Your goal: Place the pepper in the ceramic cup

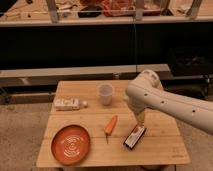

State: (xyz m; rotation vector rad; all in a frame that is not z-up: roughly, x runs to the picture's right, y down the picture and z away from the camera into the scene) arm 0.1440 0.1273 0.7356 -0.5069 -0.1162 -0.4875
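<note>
The pepper [111, 125], small, orange and tapered, lies on the wooden table [165, 150] near its middle, narrow stem end toward the front. The white ceramic cup [105, 93] stands upright behind it, toward the table's back. My gripper [139, 121] hangs from the white arm's wrist to the right of the pepper, pointing down well above a dark packet [135, 136]. It is open with nothing in it and does not touch the pepper.
A round orange plate [71, 144] sits at the front left. A white bottle [66, 104] lies at the left, beside the cup. The bulky white arm [170, 102] reaches in over the table's right side. Dark shelving stands behind the table.
</note>
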